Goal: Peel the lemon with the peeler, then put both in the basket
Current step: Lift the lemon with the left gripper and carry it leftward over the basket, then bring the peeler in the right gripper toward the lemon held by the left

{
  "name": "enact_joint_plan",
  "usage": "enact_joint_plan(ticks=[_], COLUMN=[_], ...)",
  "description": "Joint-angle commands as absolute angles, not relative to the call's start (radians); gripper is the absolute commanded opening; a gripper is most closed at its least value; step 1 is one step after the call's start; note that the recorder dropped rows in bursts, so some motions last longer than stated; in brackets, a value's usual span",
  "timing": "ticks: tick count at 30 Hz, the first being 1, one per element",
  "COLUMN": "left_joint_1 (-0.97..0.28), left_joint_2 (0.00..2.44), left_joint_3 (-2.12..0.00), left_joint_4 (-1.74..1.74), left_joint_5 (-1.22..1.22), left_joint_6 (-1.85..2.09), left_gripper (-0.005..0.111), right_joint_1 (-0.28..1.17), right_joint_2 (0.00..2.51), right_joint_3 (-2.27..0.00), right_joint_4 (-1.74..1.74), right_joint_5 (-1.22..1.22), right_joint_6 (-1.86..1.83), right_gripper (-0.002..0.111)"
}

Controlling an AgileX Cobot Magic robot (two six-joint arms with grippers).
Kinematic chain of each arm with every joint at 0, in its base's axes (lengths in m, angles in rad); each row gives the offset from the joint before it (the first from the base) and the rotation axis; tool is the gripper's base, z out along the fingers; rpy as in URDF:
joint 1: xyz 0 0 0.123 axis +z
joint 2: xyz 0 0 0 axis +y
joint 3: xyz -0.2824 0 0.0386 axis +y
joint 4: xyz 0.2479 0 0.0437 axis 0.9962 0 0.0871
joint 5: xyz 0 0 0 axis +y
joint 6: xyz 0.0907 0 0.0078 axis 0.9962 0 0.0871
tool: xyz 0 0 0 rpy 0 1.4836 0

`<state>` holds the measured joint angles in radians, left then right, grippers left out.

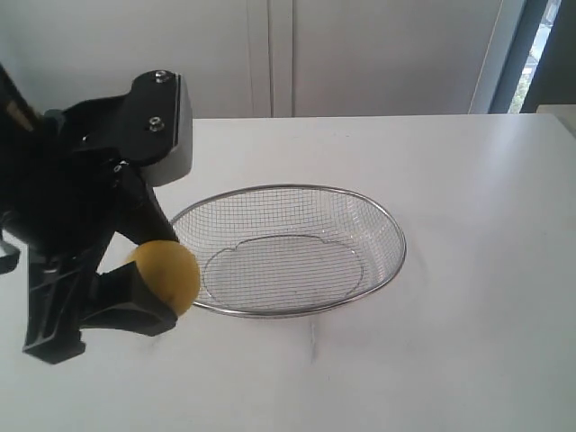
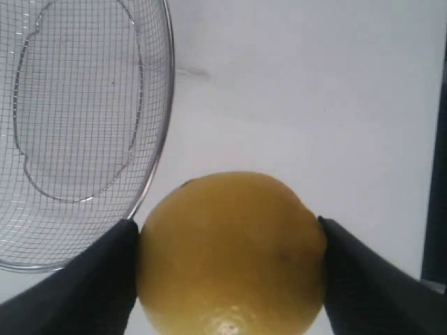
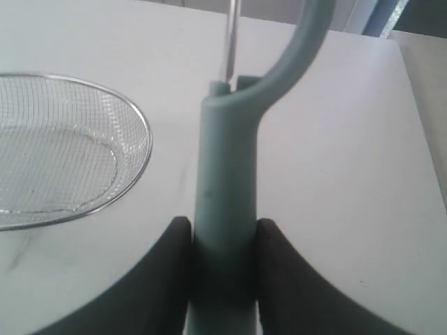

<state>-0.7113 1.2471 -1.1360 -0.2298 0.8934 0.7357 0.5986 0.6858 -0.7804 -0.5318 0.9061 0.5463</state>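
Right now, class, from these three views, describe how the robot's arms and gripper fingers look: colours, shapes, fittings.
The left arm is matt black, carrying a boxy housing with a grey side and two round screws on top. The left gripper's fingers are dark grey wedges with flat inner faces. The right gripper's fingers are dark too, flaring outward in smooth curves.

lemon [image 1: 166, 273] yellow | peeler [image 3: 227, 188] teal-green | basket [image 1: 360, 200] silver mesh | table [image 1: 468, 225] white
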Motion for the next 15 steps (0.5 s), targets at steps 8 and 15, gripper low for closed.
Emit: enact_joint_plan(ticks=[8, 15], left_joint_1=[-0.71, -0.71], left_joint_2=[1.128, 1.128], left_joint_3=[-1.041, -0.966], left_joint_4=[-0.267, -0.352], left_joint_5=[0.88, 0.695], left_joint_6=[0.736, 0.734], left_gripper=[0.0, 0.0], right_joint_1=[0.598, 0.598], right_joint_2=[1.114, 1.247], right_joint_3=[-0.779, -0.795], right_joint_4=[-0.235, 0.18], right_joint_5=[0.604, 0.548], right_joint_6=[0.027, -0.318], right_gripper=[0.0, 0.0])
